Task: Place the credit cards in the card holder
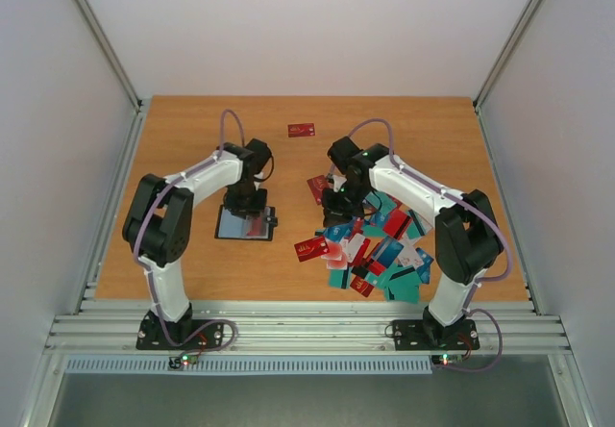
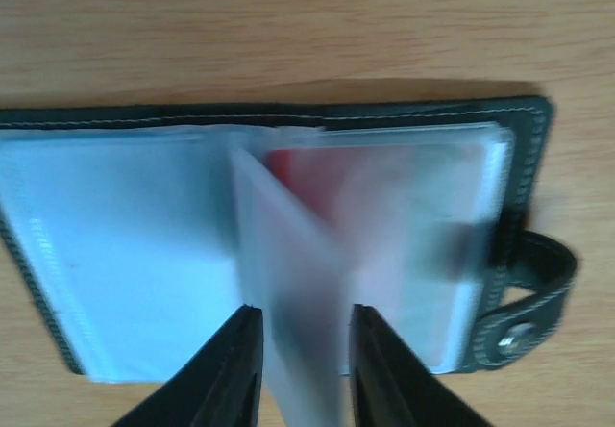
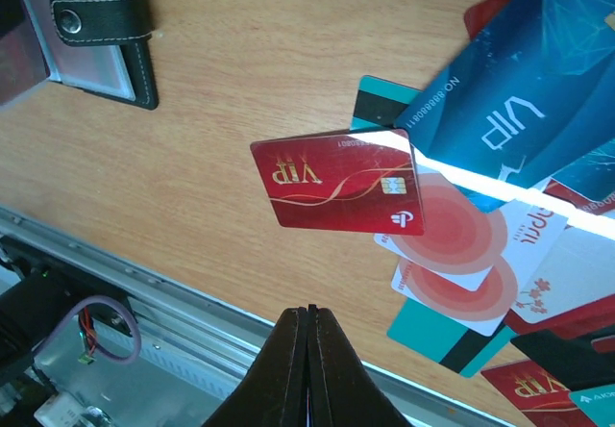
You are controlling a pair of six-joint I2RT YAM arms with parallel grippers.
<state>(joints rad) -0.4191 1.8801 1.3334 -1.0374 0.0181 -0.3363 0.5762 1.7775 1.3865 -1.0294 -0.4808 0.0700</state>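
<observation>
Wooden desk [image 1: 192,129]: we note left pincer [image 2: 298,369] part-open astride a card holder [image 2: 524,148] sleeve [image 2: 288,283], right pincer [image 3: 309,350] closed tight above credit cards [image 3: 341,182].

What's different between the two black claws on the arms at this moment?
The left gripper has its fingers apart, a clear sleeve of the open black leather-like card holder between them; the right gripper has its fingers pressed together, nothing visible between. The left gripper is at the card holder, the right gripper over bare wooden table beside a red VIP card. Both have black fingers.
</observation>
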